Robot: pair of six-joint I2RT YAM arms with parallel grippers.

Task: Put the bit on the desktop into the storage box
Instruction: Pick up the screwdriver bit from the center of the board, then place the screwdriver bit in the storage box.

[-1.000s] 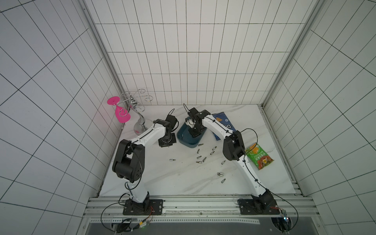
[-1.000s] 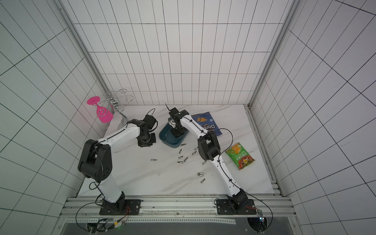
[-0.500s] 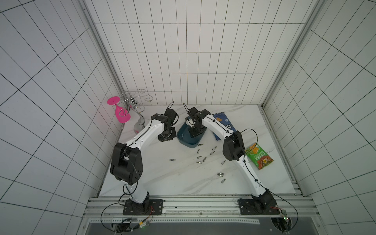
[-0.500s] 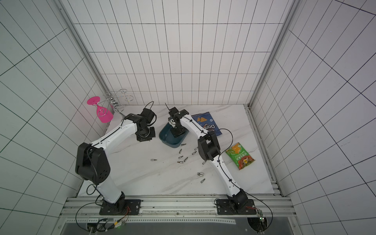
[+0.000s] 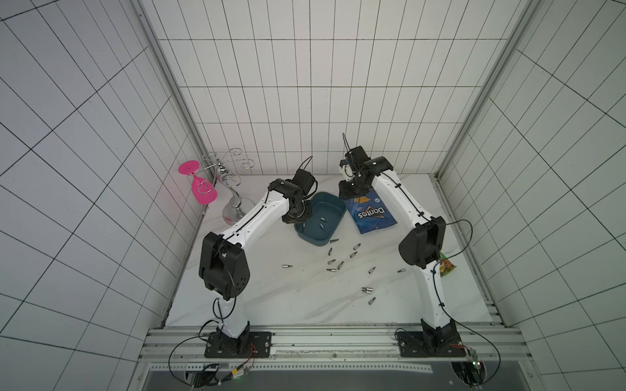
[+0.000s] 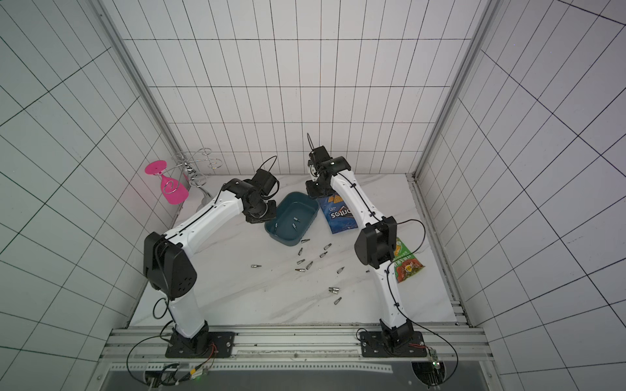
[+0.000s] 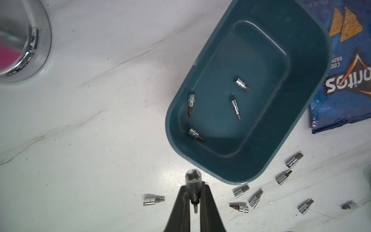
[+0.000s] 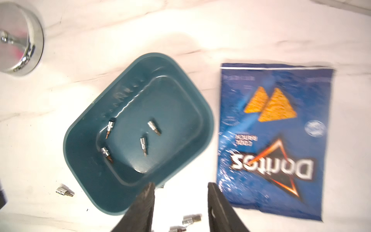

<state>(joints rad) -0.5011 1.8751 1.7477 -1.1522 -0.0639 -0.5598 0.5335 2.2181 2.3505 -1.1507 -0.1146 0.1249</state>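
- The left gripper [image 7: 194, 193] has its fingers [image 7: 180, 206] pressed together on a held bit [image 7: 192, 183]. The bit's socket end pokes out past the tips.
- In the left wrist view the held bit hangs just outside the rim of the storage box [image 7: 297, 112], above the desktop [image 7: 90, 130].
- The right gripper [image 8: 180, 193] has its fingers [image 8: 144, 202] spread apart with nothing between them.
- It hangs beside the storage box, over the gap between the box and the Doritos bag [image 8: 275, 140].
- Four bits [image 7: 235, 108] lie on the floor of the storage box, apart from one another.
- Loose bits [image 5: 338, 264] are scattered on the desktop beside the storage box, on the side toward the arm bases. The nearest is just beside its wall.
- A lone bit [image 5: 287, 266] lies farther from the storage box than that scatter.
- A chrome stand base [image 7: 24, 40] sits on the side of the storage box away from the Doritos bag.
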